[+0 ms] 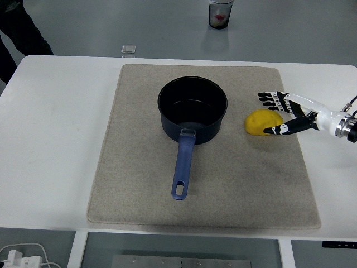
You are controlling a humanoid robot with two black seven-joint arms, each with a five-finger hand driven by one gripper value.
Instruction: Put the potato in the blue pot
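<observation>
A yellow potato (261, 122) lies on the beige mat (234, 184), just right of the blue pot (192, 110). The pot stands upright and empty at the mat's middle, its blue handle (182, 167) pointing toward the near edge. My right hand (270, 114) comes in from the right edge and straddles the potato's right side. Its fingers are spread above the potato, its thumb lies against the potato's lower right, and the fingers are not curled around it. No left arm shows.
A small clear box (129, 49) sits at the table's far edge. Beyond the table, a cup (220, 13) stands on the floor. A person's dark clothing (19, 22) shows at the top left. A white plug and cable (22, 257) lie below the near left corner.
</observation>
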